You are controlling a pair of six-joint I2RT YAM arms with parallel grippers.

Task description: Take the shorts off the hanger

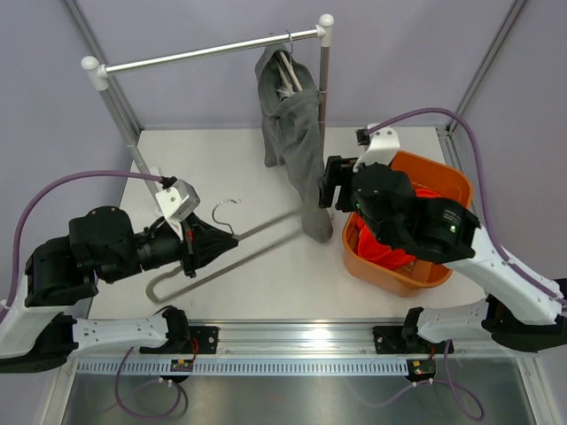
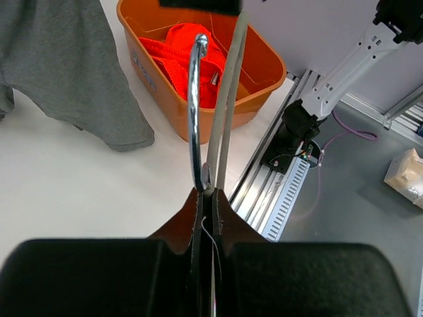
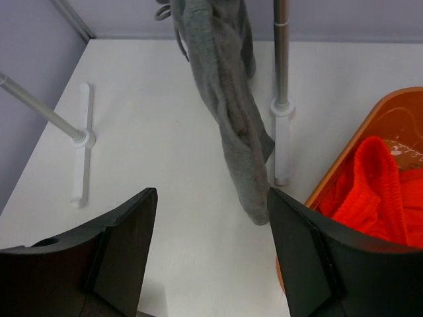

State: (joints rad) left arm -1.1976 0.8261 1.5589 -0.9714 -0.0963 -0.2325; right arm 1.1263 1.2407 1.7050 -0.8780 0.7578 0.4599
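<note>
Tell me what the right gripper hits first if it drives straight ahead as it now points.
Probably the hanging grey shorts, just ahead of the right gripper, whose fingers stand open; depth is unclear.

on my left wrist feed i see the left gripper pinched tight on the hanger, whose chrome hook arches up from the fingertips with its pale rods beside it. behind the hook, the orange tub holds the orange-red shorts. the grey shorts hang at upper left over the white table. the right arm stands at the table edge.
</note>
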